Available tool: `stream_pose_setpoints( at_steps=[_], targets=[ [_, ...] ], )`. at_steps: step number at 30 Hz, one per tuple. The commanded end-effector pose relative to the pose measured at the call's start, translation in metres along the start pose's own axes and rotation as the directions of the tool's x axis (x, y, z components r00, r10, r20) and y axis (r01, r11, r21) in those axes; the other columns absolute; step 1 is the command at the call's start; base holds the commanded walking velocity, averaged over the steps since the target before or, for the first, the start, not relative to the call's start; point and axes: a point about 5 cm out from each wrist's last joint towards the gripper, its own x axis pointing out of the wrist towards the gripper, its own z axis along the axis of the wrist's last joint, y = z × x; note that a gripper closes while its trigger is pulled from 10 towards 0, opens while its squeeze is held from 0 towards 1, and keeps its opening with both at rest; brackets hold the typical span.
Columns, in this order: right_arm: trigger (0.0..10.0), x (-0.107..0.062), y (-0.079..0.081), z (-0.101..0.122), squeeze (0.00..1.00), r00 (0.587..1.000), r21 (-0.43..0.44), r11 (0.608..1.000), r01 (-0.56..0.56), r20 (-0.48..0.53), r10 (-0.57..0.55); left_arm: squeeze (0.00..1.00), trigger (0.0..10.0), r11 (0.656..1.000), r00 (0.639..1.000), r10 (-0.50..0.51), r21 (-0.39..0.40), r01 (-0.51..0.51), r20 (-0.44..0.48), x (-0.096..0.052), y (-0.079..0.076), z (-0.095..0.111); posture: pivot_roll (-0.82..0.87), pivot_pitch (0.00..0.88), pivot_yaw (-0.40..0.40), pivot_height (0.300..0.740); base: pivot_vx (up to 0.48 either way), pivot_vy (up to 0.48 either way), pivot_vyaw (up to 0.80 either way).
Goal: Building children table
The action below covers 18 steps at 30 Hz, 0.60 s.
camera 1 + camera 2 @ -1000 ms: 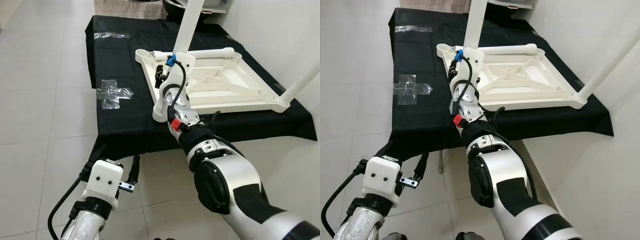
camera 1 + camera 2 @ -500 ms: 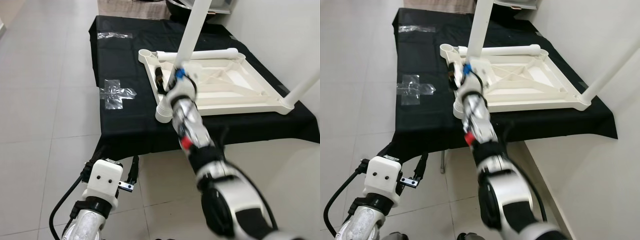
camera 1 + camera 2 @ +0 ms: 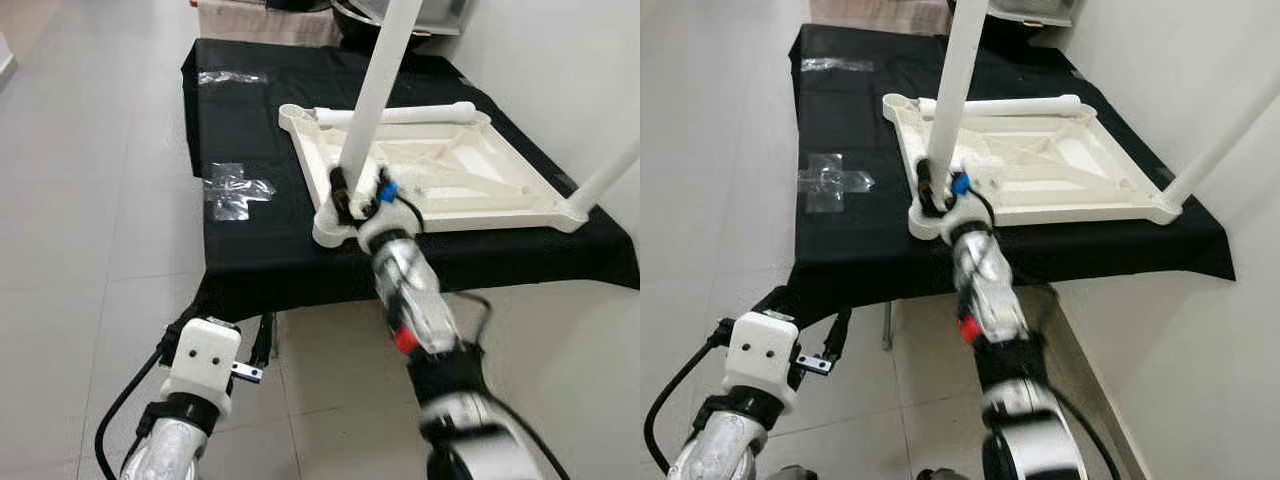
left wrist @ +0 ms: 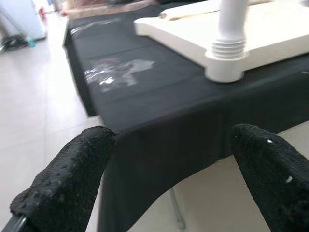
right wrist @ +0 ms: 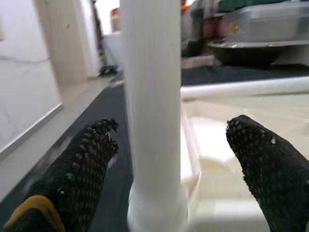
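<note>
A: Where is the piece? The white table top [image 3: 450, 180] lies underside-up on the black-draped worktop [image 3: 250, 245]. One leg [image 3: 375, 95] stands in the near corner socket, another at the near right corner, and a spare leg [image 3: 395, 114] lies along the far edge.

B: Right gripper [image 5: 166, 145]: jaws spread wide either side of the near leg's base, pads apart from it, nothing held. Left gripper [image 4: 169, 169] hangs low before the worktop's front edge, jaws wide open, empty.

A: Step in hand, as I judge it: seating this leg. Close squarely on the tube low down, keep it upright, then turn about its own axis; the threaded collar [image 4: 227, 48] suggests it screws in.

B: Risk: side load could shift the top on the cloth.

A: Surroundings: pale tiled floor [image 3: 80, 200], white wall on the right, clear tape patches [image 3: 235, 190] on the cloth, bins beyond.
</note>
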Motion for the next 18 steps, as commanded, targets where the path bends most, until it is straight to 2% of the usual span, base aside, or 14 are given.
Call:
stream_pose_setpoints(
  at_steps=[1, 4, 6, 7, 9, 10, 11, 12, 14, 16, 18],
  targets=[
    [10.0, -0.005, 0.000, 0.004, 0.00, 1.000, -0.007, 1.000, -0.025, -0.001, 0.025, 0.00, 10.0, 1.000, 0.999, 0.018, -0.025, -0.019, -0.032, -0.001, 0.001, -0.004, 0.13, 0.089, -0.156, 0.740, 0.000, 0.000, 0.00],
    [10.0, -0.029, -0.014, -0.003, 0.00, 0.999, -0.077, 0.997, 0.024, -0.031, -0.026, 0.00, 10.0, 0.995, 0.995, 0.087, -0.045, -0.089, -0.044, 0.001, 0.014, -0.003, 0.13, 0.088, -0.154, 0.740, 0.000, 0.000, 0.00],
    [10.0, -0.033, -0.017, -0.003, 0.00, 0.999, -0.091, 0.995, 0.035, -0.034, -0.038, 0.00, 10.0, 0.994, 0.994, 0.100, -0.047, -0.102, -0.046, 0.001, 0.016, -0.003, 0.13, 0.088, -0.154, 0.740, 0.000, 0.000, 0.00],
    [10.0, -0.040, -0.031, -0.003, 0.00, 0.991, -0.124, 0.985, 0.122, -0.036, -0.127, 0.00, 10.0, 0.990, 0.990, 0.132, -0.052, -0.134, -0.047, 0.001, 0.022, -0.001, 0.13, 0.086, -0.150, 0.740, 0.000, 0.000, 0.00],
    [10.0, -0.056, -0.056, -0.001, 0.00, 0.955, -0.212, 0.935, 0.285, -0.019, -0.295, 0.00, 10.0, 0.982, 0.982, 0.181, -0.043, -0.183, -0.051, 0.001, 0.033, 0.001, 0.14, 0.086, -0.147, 0.740, 0.000, 0.000, 0.00],
    [10.0, -0.056, -0.056, -0.001, 0.00, 0.955, -0.212, 0.935, 0.285, -0.019, -0.295, 0.00, 10.0, 0.982, 0.982, 0.181, -0.043, -0.183, -0.051, 0.001, 0.033, 0.001, 0.14, 0.086, -0.147, 0.740, 0.000, 0.000, 0.00],
    [10.0, -0.065, -0.069, 0.000, 0.00, 0.928, -0.243, 0.901, 0.359, -0.012, -0.373, 0.00, 10.0, 0.978, 0.978, 0.203, -0.036, -0.205, -0.049, 0.001, 0.038, 0.002, 0.14, 0.085, -0.141, 0.740, 0.000, 0.000, 0.00],
    [10.0, -0.065, -0.069, 0.000, 0.00, 0.928, -0.243, 0.901, 0.359, -0.012, -0.373, 0.00, 10.0, 0.978, 0.978, 0.203, -0.036, -0.205, -0.049, 0.001, 0.038, 0.002, 0.14, 0.085, -0.141, 0.740, 0.000, 0.000, 0.00],
    [10.0, -0.078, -0.085, 0.001, 0.00, 0.885, -0.255, 0.858, 0.446, -0.019, -0.465, 0.00, 10.0, 0.973, 0.972, 0.232, -0.004, -0.232, -0.040, 0.004, 0.048, 0.003, 0.14, 0.082, -0.130, 0.740, 0.000, 0.000, 0.00],
    [10.0, -0.084, -0.091, 0.001, 0.00, 0.862, -0.264, 0.835, 0.482, -0.027, -0.506, 0.00, 10.0, 0.969, 0.969, 0.245, 0.017, -0.245, -0.038, 0.006, 0.054, 0.002, 0.14, 0.082, -0.127, 0.740, 0.000, 0.000, 0.00],
    [10.0, -0.085, -0.093, 0.001, 0.00, 0.856, -0.268, 0.829, 0.490, -0.029, -0.515, 0.00, 10.0, 0.969, 0.968, 0.248, 0.023, -0.247, -0.038, 0.007, 0.056, 0.002, 0.14, 0.082, -0.127, 0.740, 0.000, 0.000, 0.00]
  ],
)
